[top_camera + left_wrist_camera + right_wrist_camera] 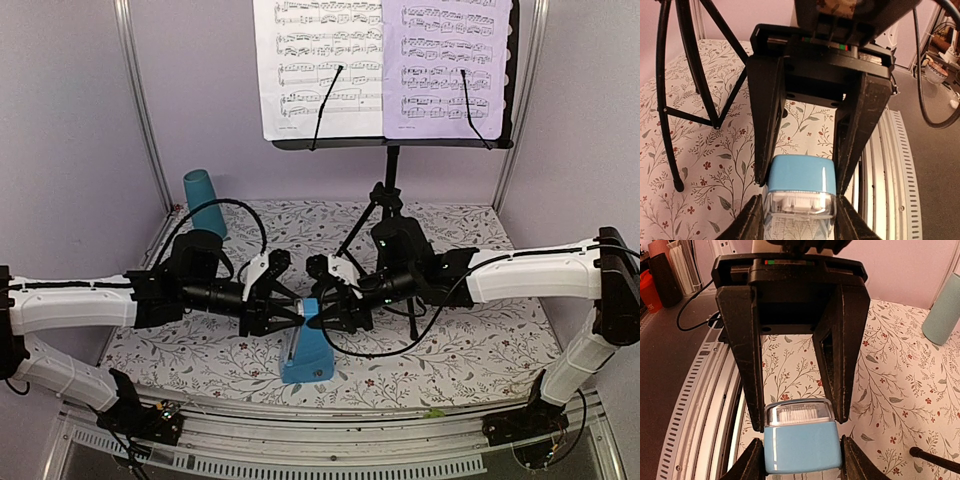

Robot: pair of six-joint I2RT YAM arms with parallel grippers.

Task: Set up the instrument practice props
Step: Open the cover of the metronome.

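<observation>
Left gripper and right gripper both clamped on metronome top, in front of music stand. Risk: uneven arm pulls could tip it over.

Black tripod music stand with perforated tray: on it, white printed sheet-music page at left, lavender printed sheet-music page at right, both with black staves. In front of the stand, small blue pyramid metronome with a clear face; left of the stand, tall teal tapered cup. Under the stand, white tablecloth printed with grey-green leafy sprigs and small red flowers.
</observation>
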